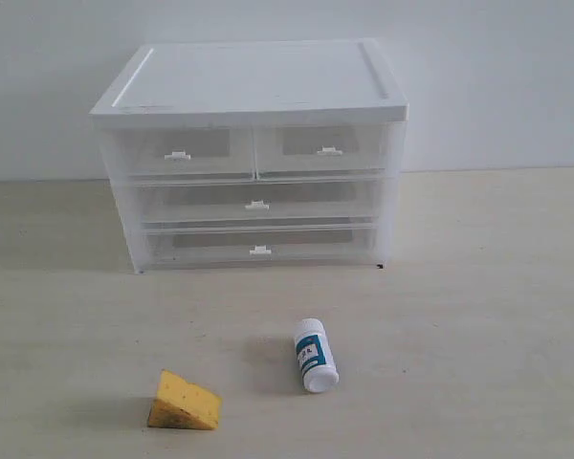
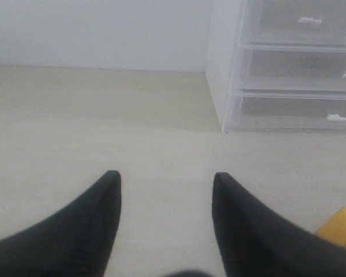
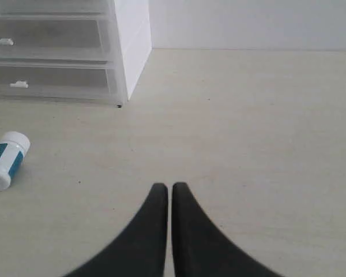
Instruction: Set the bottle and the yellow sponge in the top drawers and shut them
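While both top drawers [image 1: 210, 153] stand closed, your left end effector [image 2: 166, 176] gapes empty near the yellow sponge [image 2: 339, 226] and your right end effector [image 3: 164, 186], pinched shut, sits clear of the bottle [image 3: 6, 158], so you likely need a drawer opened first.

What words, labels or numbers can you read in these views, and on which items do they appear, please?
Nothing can be quoted.
Bottle: the blue-teal label has a white patch with dark marks, too small and blurred to read.
Drawer unit and yellow sponge: no writing visible.
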Robot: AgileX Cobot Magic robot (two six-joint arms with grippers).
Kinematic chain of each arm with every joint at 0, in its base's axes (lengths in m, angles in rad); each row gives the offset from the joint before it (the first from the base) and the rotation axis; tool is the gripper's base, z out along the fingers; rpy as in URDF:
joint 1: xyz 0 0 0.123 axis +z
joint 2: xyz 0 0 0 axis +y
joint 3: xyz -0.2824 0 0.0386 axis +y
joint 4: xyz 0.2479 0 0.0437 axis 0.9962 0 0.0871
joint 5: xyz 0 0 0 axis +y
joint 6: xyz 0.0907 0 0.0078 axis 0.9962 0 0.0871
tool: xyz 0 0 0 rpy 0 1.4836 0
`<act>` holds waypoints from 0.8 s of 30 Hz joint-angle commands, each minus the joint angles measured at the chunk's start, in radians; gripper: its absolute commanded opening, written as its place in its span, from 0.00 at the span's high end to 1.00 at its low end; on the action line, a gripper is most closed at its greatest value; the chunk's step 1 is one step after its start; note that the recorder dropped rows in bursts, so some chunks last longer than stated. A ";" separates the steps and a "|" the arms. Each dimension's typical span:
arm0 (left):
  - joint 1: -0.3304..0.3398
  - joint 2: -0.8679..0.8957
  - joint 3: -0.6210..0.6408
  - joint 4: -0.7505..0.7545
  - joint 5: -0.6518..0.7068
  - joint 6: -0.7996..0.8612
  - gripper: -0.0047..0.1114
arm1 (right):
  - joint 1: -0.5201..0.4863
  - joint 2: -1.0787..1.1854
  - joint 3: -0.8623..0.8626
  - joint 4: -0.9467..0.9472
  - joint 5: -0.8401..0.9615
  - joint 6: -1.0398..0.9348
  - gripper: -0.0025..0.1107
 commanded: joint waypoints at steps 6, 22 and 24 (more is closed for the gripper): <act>0.002 -0.004 0.004 -0.232 -0.014 -0.278 0.56 | -0.009 -0.005 0.000 -0.005 0.000 0.002 0.98; 0.002 -0.004 0.004 -0.647 -0.061 -0.497 0.56 | -0.009 -0.005 0.000 -0.005 0.000 0.002 0.98; 0.002 -0.004 0.004 -0.647 -0.074 -0.497 0.56 | -0.009 -0.005 0.000 -0.005 0.000 0.002 0.98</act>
